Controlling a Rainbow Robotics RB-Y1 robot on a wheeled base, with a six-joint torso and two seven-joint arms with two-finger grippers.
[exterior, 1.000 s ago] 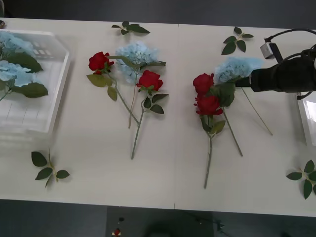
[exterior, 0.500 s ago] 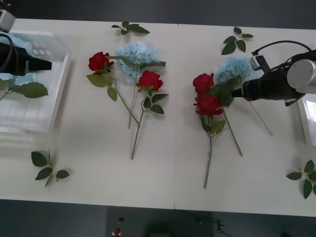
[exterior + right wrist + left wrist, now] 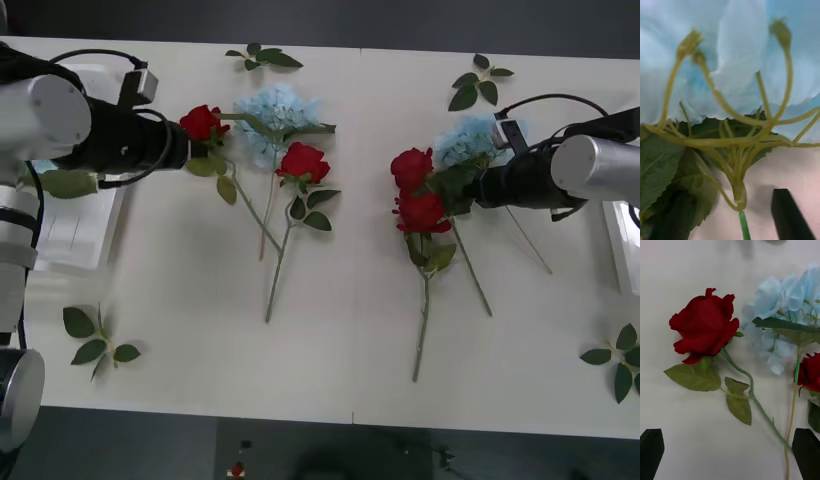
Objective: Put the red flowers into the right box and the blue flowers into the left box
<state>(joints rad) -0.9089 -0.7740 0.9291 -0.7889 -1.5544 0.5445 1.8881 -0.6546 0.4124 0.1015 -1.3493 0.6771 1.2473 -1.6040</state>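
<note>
Two red flowers (image 3: 305, 160) lie at centre-left beside a blue flower (image 3: 280, 110). Another pair of red flowers (image 3: 420, 210) lies at centre-right under a second blue flower (image 3: 470, 138). My left gripper (image 3: 186, 146) hovers at the leftmost rose (image 3: 703, 330), open, with its black fingers (image 3: 651, 453) wide apart short of the stem. My right gripper (image 3: 482, 186) sits at the base of the right blue flower (image 3: 737, 56); one black finger (image 3: 790, 217) stands apart from the stem (image 3: 744, 225), and leaves hide the other. My left arm covers most of the left box (image 3: 100, 215). The right box (image 3: 625, 235) shows at the right edge.
Loose green leaf sprigs lie at the back centre (image 3: 265, 57), back right (image 3: 478, 85), front left (image 3: 98, 340) and front right (image 3: 620, 360). A blue flower's leaf (image 3: 65, 183) shows in the left box. The table's front strip is bare.
My left arm has swung from over the left box rightwards to the leftmost rose. My right gripper has crept in towards the base of the right blue flower's head.
</note>
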